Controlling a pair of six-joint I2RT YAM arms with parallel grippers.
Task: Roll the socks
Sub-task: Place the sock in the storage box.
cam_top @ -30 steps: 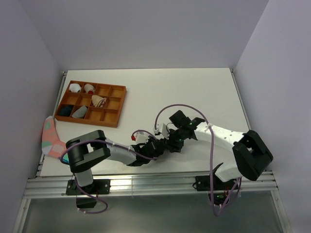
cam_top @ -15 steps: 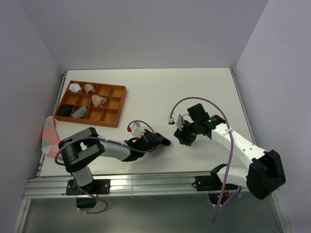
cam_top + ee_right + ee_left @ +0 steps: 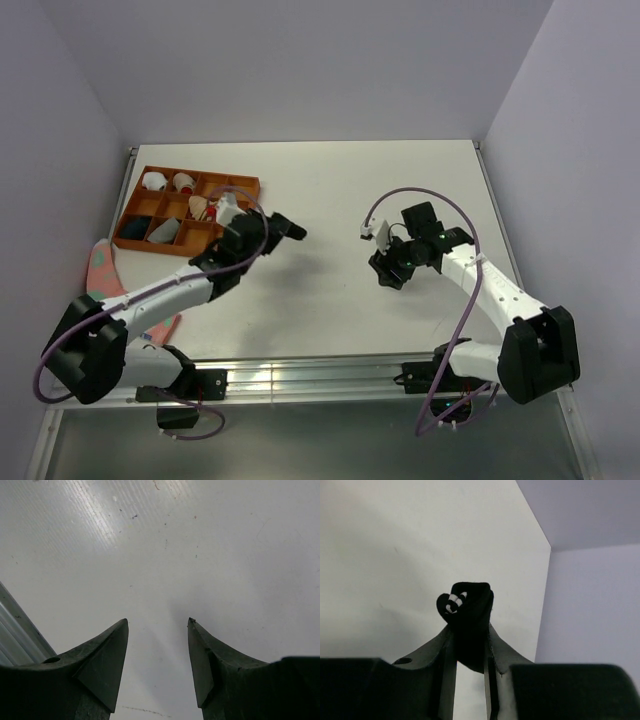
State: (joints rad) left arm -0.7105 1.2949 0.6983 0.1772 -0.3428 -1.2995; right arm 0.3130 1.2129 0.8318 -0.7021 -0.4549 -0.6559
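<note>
Left gripper [image 3: 468,636] pinches the black sock roll [image 3: 468,599], held above the table just right of the tray [image 3: 190,172]. Right gripper [image 3: 157,622] is spread and empty. Risk: the grip is only on the roll's base, so it could slip or unroll, or snag a divider on release.

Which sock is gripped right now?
The rolled black white-striped sock, clamped in the left jaws; the pink teal-spotted sock lies free at far left.

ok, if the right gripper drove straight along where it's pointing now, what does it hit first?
Bare table top. The right gripper points down at it, jaws open and empty, nothing else ahead in the wrist view. Height above the surface is unclear.
</note>
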